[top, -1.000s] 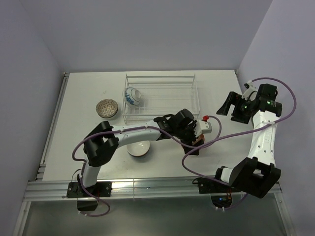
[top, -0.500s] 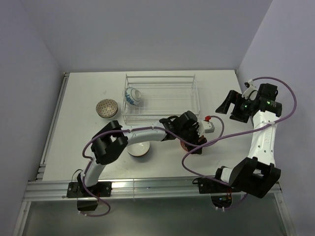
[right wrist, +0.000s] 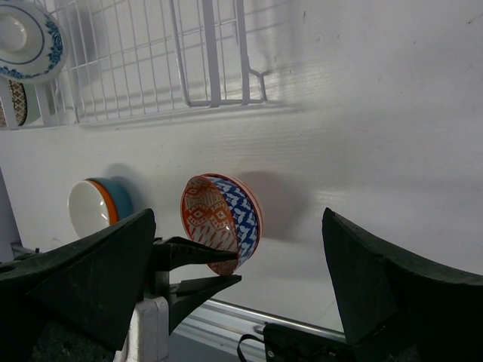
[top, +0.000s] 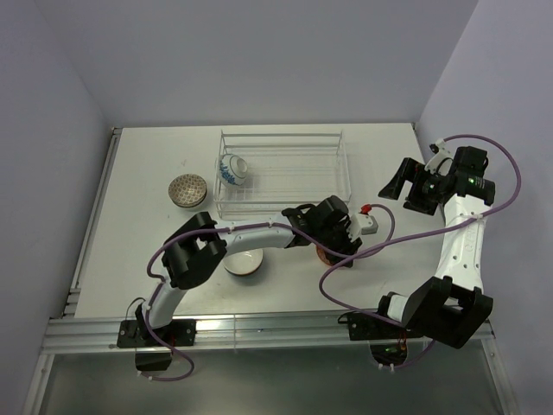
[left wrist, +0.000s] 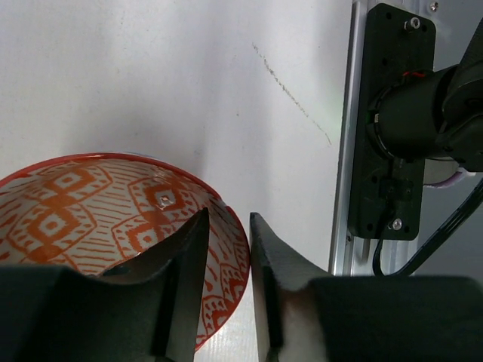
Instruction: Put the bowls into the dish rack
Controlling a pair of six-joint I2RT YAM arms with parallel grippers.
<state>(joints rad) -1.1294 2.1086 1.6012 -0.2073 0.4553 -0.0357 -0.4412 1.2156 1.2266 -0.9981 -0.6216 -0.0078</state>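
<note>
White tabletop (top: pixel 155 233), left pincer (left wrist: pixel 229 219) astride rim of orange-patterned bowl (left wrist: pixel 90 204), grip unclear, right pincer (right wrist: pixel 235 219) apart

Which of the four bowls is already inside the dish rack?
The blue-and-white bowl, tipped on its side at the left end of the dish rack. The grey-brown bowl, the white bowl and the orange-red bowl sit on the table.

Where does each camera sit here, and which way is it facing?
Top external: above and behind the bases, looking down on table, dish rack, left arm, right arm.
Left wrist: looking down past the left claw, astride the orange-red bowl's rim.
Right wrist: facing left across the table, framed by the open right claw.
Both wrists share the orange-red bowl.
</note>
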